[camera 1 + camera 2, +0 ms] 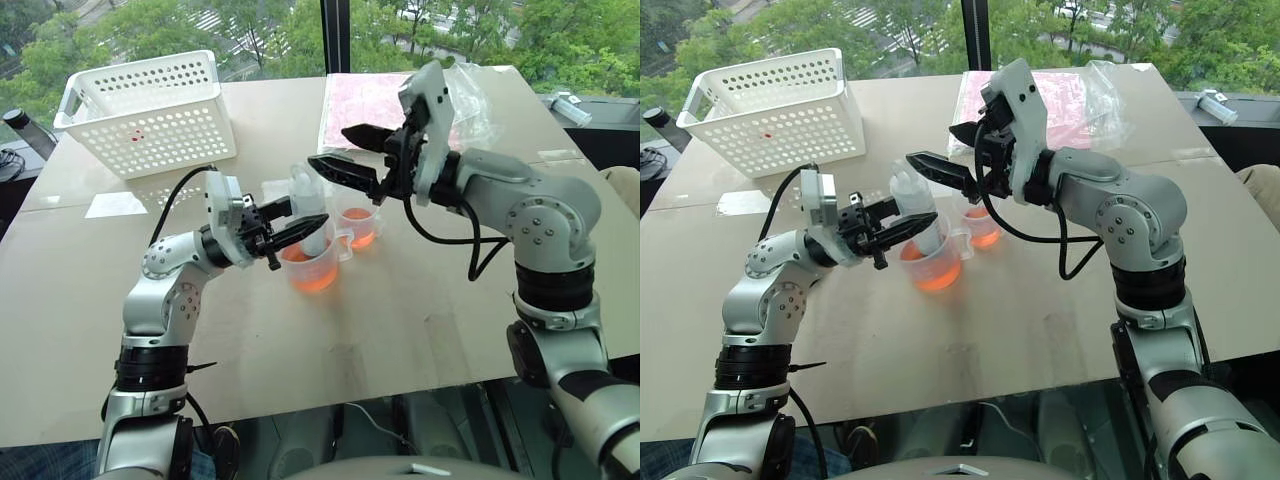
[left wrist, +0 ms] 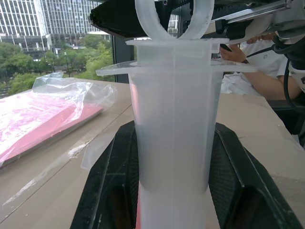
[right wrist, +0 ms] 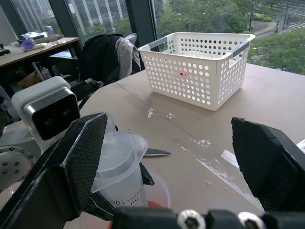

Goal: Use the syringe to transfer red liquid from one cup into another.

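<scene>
- Your left gripper is clamped around the barrel of the syringe, holding it upright with its nozzle end down inside the larger cup; that looks like the stance for drawing up the red liquid.
- Your right gripper hangs spread wide just above the plunger ring, holding nothing. Judging from this, its job is to work the plunger while the left keeps the barrel steady.
- The smaller cup stands just beside the larger one, on its far right side, already holding some red liquid, so the carry will be short.
- Room is tight around the two cups and both arms. The white basket sits well apart at the far left, a pink packet in plastic wrap lies behind, and the near tabletop is free toward its edge.
</scene>
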`<action>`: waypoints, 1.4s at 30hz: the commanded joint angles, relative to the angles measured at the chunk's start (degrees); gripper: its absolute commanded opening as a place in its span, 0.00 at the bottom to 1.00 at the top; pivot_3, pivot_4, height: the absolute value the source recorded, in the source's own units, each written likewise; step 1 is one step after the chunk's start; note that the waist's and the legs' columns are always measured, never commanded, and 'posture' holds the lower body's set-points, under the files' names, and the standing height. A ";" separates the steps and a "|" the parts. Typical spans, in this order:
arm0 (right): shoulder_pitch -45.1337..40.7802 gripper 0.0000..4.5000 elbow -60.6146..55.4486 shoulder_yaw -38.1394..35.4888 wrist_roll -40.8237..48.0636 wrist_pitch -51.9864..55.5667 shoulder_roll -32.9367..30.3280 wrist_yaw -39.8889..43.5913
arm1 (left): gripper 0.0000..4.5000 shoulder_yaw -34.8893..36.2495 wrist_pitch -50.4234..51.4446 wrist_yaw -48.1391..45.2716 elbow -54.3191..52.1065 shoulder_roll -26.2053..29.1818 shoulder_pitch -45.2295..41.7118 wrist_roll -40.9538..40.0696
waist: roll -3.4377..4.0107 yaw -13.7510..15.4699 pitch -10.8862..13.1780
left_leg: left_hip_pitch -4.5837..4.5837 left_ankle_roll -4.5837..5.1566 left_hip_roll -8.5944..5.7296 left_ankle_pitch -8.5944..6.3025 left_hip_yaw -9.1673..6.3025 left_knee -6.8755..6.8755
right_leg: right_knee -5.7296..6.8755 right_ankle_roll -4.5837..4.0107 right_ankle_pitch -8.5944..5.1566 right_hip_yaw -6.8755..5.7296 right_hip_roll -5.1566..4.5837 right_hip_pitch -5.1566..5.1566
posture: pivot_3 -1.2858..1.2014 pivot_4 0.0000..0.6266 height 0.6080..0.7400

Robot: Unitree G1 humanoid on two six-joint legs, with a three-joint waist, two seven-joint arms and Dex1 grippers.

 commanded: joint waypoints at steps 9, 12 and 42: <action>0.81 1.00 -4.36 3.32 -0.03 -2.19 1.08 5.12 | 0.30 -0.06 -0.54 0.43 0.47 0.10 -0.28 -0.30 | 0.02 -0.10 0.00 | 0.01 0.00 -0.01 0.00 -0.02 -0.01 | 0.00 0.00 0.00 -0.01 0.00 0.01 | 0.52 0.24 1.00; 0.50 1.00 -3.15 3.64 -1.45 -2.27 2.03 3.91 | 0.30 -0.18 -0.43 0.43 0.36 0.15 -0.29 -0.28 | 0.03 -0.11 0.00 | 0.02 0.00 0.00 0.00 -0.03 -0.02 | 0.01 0.00 0.00 -0.02 0.01 0.01 | 0.52 0.24 1.00; -3.52 0.00 1.19 -6.14 1.15 -7.37 8.25 0.26 | 0.30 -1.86 -0.99 -0.58 -1.06 1.03 3.21 0.32 | 0.08 -0.19 -0.01 | 0.03 -0.01 0.00 0.00 -0.04 -0.04 | 0.00 0.00 0.00 -0.02 0.01 0.00 | 0.52 0.24 1.00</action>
